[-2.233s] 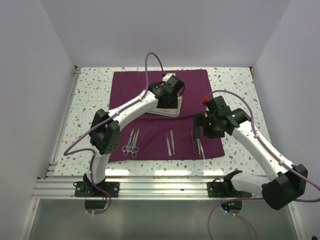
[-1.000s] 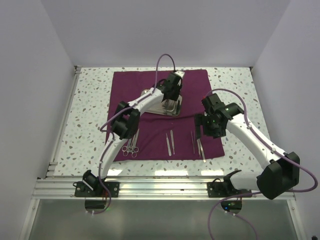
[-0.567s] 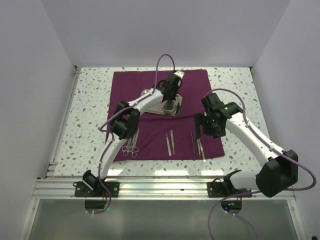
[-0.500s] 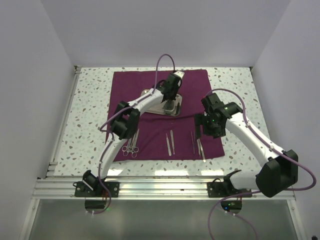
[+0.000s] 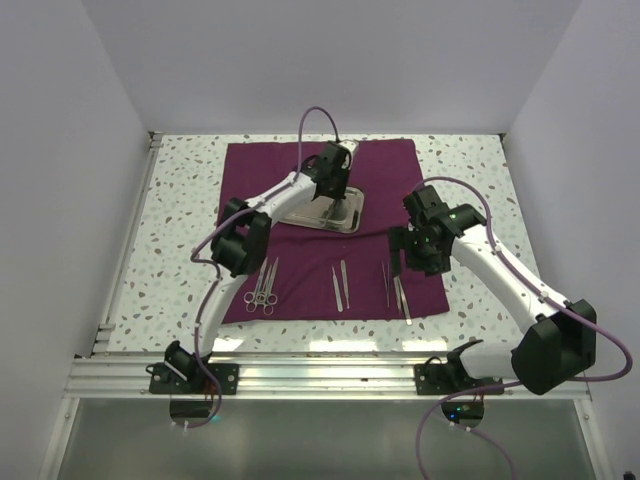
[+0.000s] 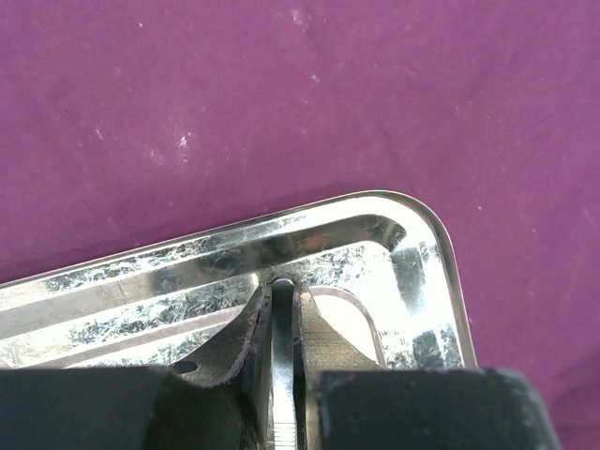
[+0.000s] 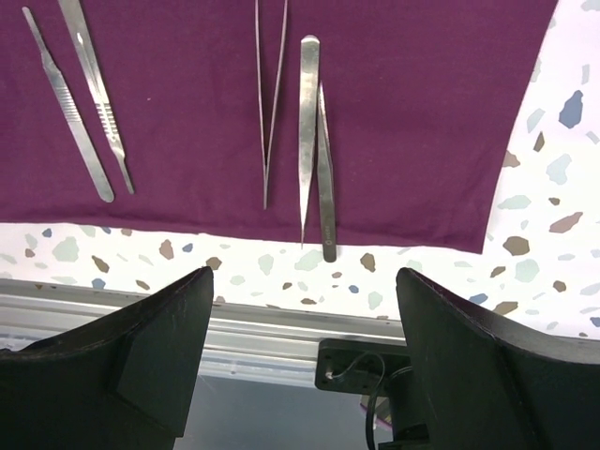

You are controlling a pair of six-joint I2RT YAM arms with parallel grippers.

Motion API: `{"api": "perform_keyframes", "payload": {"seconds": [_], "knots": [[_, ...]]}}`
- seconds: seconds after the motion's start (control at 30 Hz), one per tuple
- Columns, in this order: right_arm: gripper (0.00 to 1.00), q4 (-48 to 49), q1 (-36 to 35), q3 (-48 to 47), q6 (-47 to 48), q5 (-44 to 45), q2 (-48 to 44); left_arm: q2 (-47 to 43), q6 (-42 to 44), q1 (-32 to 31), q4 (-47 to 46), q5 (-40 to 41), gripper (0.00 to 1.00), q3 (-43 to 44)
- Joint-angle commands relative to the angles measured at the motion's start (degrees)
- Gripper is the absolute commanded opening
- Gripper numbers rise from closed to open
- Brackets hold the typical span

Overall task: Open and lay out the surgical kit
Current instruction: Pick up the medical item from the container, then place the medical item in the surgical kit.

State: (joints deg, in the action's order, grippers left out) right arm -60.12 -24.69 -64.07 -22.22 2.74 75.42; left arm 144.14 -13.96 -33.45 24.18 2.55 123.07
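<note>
**Left fingers have closed on a piece in the tray**

Top view: the left gripper now stands over the far part of the steel tray, a little more to the left than a second ago. The tray lies on the spread maroon cloth. The right gripper hangs over the near right part of the cloth, as before. In the near row lie the ring-handled scissors, two flat handles and the tweezers.

Left wrist view: the fingers, wider apart a second ago, are now pressed almost together. A thin steel instrument is clamped between them, above a corner of the tray. What kind of instrument it is, I cannot tell.

Right wrist view: the fingers stand wide apart and hold nothing. The tweezers lie below them, near the edge of the cloth.

In my judgement the grasp is just made. One more piece is ready to be lifted out of the tray and set in the row on the cloth, so the layout is well advanced but not finished.
</note>
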Motion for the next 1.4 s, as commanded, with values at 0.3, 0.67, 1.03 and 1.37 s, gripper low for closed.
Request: {"api": "perform_keyframes", "payload": {"seconds": [0.3,0.67,1.03,1.37], "knots": [[0.82,2.02,0.17,0.09,0.51,-2.57,-3.08,-9.83,-5.64,3.39,2.35,-12.65,0.00,-0.99],[0.83,2.73,0.34,-0.17,-0.63,-5.64,-4.93,-26.87,-16.51,-1.52,5.61,4.91,0.00,-22.20],[0.83,0.71,0.52,0.53,0.42,-7.84,-8.44,-37.44,-34.64,-16.28,2.98,19.07,0.00,-45.01],[0.84,-2.72,-0.36,1.41,2.35,-6.17,-12.75,-33.05,-38.16,-17.96,4.81,19.96,0.09,-44.14]]}}
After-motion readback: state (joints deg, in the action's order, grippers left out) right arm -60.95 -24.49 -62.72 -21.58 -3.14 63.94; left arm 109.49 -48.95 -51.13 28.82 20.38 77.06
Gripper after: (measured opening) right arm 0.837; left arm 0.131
